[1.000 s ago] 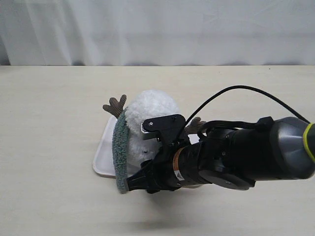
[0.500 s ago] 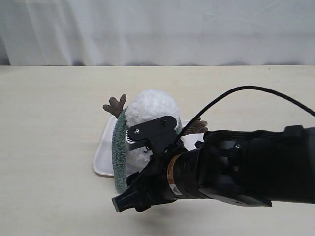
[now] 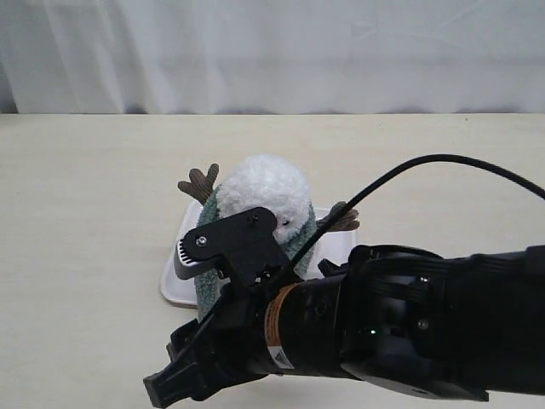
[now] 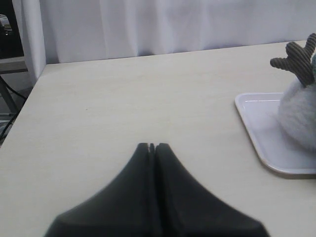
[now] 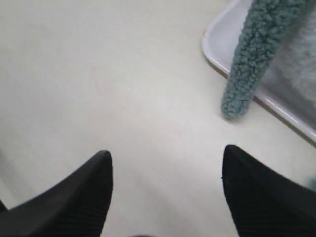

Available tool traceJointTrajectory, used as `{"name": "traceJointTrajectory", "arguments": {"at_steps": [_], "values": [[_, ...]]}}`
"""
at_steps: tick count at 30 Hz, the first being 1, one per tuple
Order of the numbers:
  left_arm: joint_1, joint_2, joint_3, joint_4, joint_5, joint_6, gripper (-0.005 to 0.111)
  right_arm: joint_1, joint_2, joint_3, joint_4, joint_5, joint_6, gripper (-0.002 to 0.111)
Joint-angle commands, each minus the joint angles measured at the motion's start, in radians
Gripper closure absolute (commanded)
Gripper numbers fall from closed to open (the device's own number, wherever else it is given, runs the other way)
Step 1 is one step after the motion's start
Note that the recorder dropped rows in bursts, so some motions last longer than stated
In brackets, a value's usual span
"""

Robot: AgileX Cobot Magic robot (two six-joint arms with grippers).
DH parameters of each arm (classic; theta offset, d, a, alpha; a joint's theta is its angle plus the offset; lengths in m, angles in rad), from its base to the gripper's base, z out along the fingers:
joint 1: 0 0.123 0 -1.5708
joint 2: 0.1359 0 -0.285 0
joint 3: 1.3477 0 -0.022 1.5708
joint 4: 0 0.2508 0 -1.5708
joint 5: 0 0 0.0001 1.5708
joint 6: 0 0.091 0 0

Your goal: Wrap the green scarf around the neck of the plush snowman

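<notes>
The plush snowman [image 3: 262, 189] stands on a white tray [image 3: 174, 285], its brown twig arms sticking out at both sides. The green scarf [image 3: 206, 291] lies round its neck, and one end hangs down its left side. In the right wrist view that scarf end [image 5: 249, 59] droops over the tray rim [image 5: 215, 49] onto the table. My right gripper [image 3: 167, 324] is open and empty in front of the snowman, clear of the scarf [image 5: 167, 153]. My left gripper [image 4: 152, 146] is shut on nothing, off to the side of the snowman [image 4: 298, 116]. The left gripper is not seen in the exterior view.
The big black right arm [image 3: 400, 332] fills the lower right of the exterior view and hides the snowman's lower body. A white curtain [image 3: 272, 51] backs the pale table [image 3: 85, 213]. The table's edge [image 4: 29, 94] shows in the left wrist view.
My right gripper has pulled back from the scarf's hanging end, moving toward the table's front and left. The scarf and the snowman have stayed in place.
</notes>
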Motion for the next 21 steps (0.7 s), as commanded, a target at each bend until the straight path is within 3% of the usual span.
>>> {"name": "traceJointTrajectory", "arguments": {"at_steps": [1,5,10,21], "values": [[0.002,-0.002,0.004,-0.001,-0.009,-0.002,0.107,0.002,-0.007,-0.003,-0.006,-0.065,-0.01,0.047],[0.002,-0.002,0.004,-0.001,-0.009,-0.002,0.107,-0.007,0.007,-0.005,-0.006,-0.126,-0.01,0.047],[0.002,-0.002,0.004,-0.001,-0.009,-0.002,0.107,-0.082,0.146,-0.112,-0.014,0.018,-0.019,0.047],[0.002,-0.002,0.004,-0.001,-0.009,-0.002,0.107,-0.106,0.381,-0.321,-0.034,0.157,-0.03,0.047]]}}
